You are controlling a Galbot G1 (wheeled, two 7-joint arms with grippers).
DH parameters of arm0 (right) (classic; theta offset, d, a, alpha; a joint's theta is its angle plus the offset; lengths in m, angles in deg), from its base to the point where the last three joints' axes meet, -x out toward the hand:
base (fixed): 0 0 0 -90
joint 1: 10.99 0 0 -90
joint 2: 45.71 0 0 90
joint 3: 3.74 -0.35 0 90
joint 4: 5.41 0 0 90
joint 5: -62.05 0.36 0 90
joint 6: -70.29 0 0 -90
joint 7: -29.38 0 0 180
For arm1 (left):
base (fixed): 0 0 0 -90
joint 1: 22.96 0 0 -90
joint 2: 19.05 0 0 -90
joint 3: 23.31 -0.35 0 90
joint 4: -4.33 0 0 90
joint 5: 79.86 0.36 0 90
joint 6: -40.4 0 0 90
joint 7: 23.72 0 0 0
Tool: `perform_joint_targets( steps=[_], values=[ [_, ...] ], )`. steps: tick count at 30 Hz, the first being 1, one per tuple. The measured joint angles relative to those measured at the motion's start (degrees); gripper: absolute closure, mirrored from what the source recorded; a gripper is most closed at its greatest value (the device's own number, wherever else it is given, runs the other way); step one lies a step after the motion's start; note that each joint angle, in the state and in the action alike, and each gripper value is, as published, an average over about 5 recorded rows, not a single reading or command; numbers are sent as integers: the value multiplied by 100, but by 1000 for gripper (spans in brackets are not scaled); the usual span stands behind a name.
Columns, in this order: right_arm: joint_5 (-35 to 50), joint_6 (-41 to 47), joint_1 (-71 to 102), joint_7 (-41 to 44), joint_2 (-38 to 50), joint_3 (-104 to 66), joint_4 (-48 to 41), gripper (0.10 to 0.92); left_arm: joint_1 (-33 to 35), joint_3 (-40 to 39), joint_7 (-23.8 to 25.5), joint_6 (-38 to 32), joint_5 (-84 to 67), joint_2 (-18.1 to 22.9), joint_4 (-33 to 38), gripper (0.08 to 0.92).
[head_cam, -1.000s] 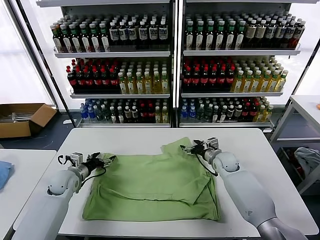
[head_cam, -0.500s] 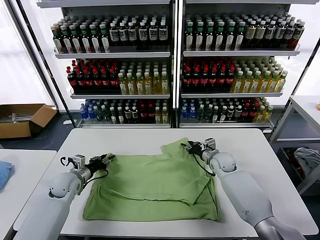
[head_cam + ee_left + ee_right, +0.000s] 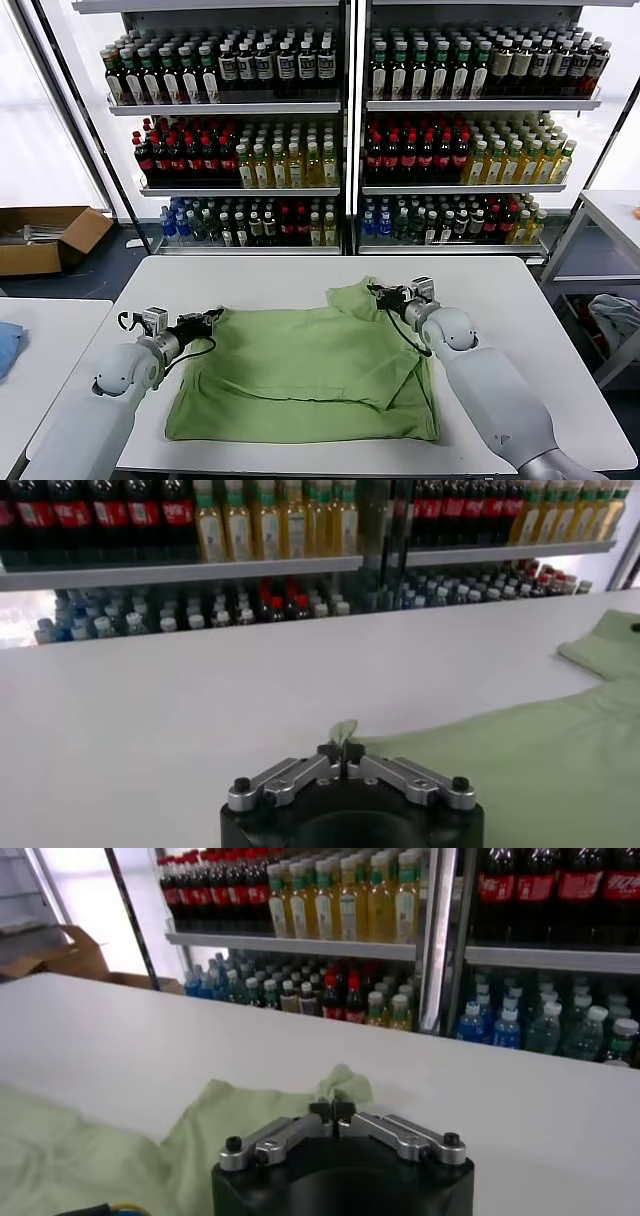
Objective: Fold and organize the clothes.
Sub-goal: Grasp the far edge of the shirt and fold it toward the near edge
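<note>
Both pincers had pinched cloth. From the head view, our left gripper (image 3: 212, 317) held the polo shirt (image 3: 305, 370) at its far-left corner and our right gripper (image 3: 378, 293) held its far-right sleeve, the shirt lying flat on the white table (image 3: 500, 300). Each wrist view showed jaws closed on a thin green tuft (image 3: 342, 732) (image 3: 335, 1088). So slight a bite could slip once we lifted.

1. A white table (image 3: 520, 300) is seen in front of shelves of bottles (image 3: 350, 130).
2. A cardboard box (image 3: 45, 238) is set on the floor at left.
3. A blue cloth (image 3: 8, 345) is laid on a side table.
</note>
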Motion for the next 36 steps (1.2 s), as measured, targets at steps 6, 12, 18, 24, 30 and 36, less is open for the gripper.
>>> perform_joint_targets(
  steps=[6, 12, 18, 24, 30, 36],
  values=[
    [270, 151, 421, -202, 222, -282, 859, 919, 156, 134, -136, 2, -129, -75, 377, 913],
    [477, 239, 1043, -373, 486, -671, 1803, 919, 503, 393, -273, -35, -177, -174, 907, 913],
    [592, 293, 1828, -532, 729, -1100, 2759, 919, 1050, 772, -414, -72, -157, -252, 1532, 913],
    [660, 296, 2730, -689, 947, -1583, 3651, 919, 1754, 1220, -489, -41, -68, -240, 2234, 913],
    [644, 316, 3774, -851, 1021, -2086, 4419, 919, 2537, 1681, -424, -39, 127, -158, 2869, 913],
    [475, 420, 4746, -997, 981, -2407, 4911, 910, 3229, 1890, -352, -110, 415, -32, 3213, 913]
  ],
)
